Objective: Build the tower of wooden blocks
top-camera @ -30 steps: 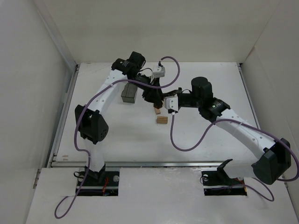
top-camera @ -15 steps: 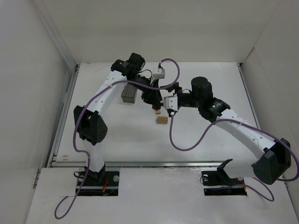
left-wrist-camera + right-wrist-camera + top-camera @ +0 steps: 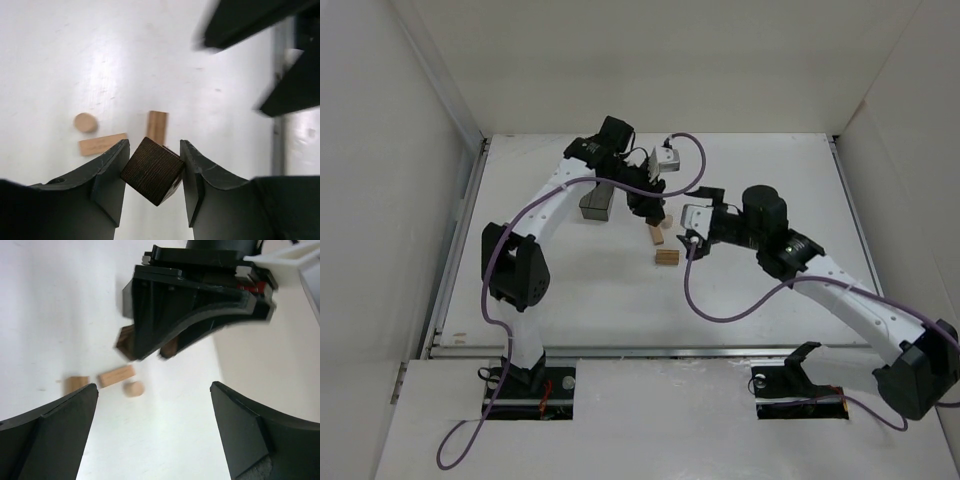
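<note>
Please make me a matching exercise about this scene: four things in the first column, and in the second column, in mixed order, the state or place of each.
Things:
1. left gripper
2. right gripper
3. grey bin
4. round wooden piece

States or places:
A. open, holding nothing
B. on the table, close to a flat block
C. shut on a wood block
D. on the table, left of both grippers in the top view

Pairs: 1-C, 2-A, 3-D, 4-B

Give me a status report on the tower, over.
Left gripper shut on a wood block. Right gripper open, empty. A flat block, a second block and a round piece lie loose below; no stack visible. Grey bin off to the side.
</note>
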### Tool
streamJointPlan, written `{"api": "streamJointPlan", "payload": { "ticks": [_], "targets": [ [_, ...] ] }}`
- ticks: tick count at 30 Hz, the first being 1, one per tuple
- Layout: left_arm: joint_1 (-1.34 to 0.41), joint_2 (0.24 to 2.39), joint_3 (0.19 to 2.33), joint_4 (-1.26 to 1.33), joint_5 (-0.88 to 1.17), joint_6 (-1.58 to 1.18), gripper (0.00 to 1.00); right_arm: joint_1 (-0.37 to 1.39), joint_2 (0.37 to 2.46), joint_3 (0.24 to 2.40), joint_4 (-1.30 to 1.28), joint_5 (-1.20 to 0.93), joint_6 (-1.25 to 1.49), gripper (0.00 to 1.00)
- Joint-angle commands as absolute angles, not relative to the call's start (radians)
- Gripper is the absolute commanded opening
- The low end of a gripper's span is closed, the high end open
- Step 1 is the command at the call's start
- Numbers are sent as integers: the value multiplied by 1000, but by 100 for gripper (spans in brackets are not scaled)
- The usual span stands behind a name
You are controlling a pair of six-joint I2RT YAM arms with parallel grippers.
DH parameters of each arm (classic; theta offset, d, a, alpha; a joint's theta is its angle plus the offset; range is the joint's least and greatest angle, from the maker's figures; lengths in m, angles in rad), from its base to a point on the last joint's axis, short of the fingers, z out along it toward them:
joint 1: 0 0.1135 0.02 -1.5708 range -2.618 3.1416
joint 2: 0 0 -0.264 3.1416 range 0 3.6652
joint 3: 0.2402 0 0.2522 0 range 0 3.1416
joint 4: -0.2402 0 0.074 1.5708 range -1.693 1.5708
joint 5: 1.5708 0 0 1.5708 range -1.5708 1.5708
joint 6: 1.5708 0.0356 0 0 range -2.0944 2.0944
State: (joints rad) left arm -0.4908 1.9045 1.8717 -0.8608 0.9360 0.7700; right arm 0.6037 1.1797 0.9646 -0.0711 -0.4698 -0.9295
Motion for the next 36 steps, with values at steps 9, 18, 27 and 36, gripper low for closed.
{"api": "streamJointPlan", "payload": {
  "ticks": [9, 18, 27, 36],
  "targets": [
    [-578, 1671, 1442, -123, 586, 592, 0, 607, 789, 693, 108, 45, -163, 100],
    [-647, 1634, 1257, -5, 614, 488, 0, 607, 756, 701, -11, 110, -3, 100],
    [-727, 1474, 971, 364, 331, 387, 0, 607, 681, 618, 2, 110, 92, 100],
    [-775, 1538, 936, 462, 240, 279, 0, 607, 609, 552, 80, 126, 121, 100]
  ]
}}
